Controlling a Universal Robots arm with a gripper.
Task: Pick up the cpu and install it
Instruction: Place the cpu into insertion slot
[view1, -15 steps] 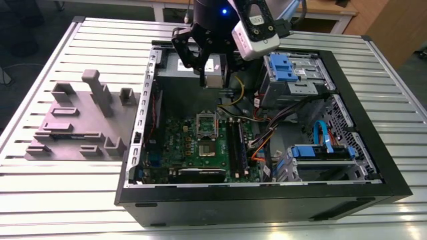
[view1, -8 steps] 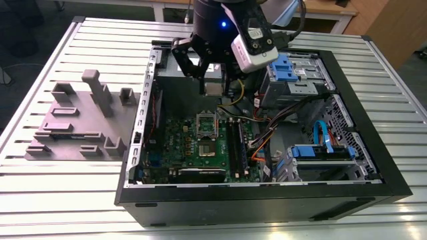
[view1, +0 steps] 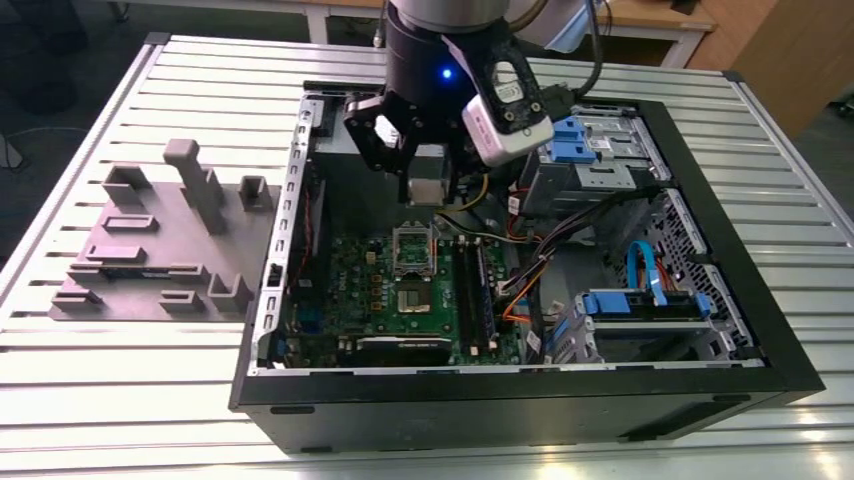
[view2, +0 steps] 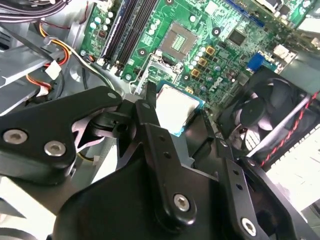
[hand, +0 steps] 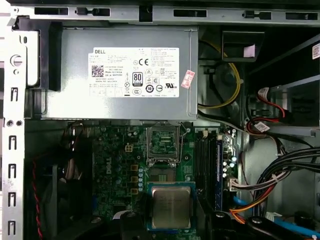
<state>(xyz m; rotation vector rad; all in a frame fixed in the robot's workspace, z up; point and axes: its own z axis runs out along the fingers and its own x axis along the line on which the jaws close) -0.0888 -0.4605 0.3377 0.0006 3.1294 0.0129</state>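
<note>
The cpu is a small square chip with a silver top, and it hangs inside the open computer case above the green motherboard. My gripper is shut on the cpu, with a black finger against each side. In both wrist views the cpu sits between the fingers, clear of the board. The socket lies open on the board below, its metal frame flipped up, just past the cpu's edge. The socket looks bare.
A grey-purple slotted fixture block stands on the slatted table at the exterior view's left. Inside the case are the power supply, memory sticks, a black fan, loose cables and blue drive brackets.
</note>
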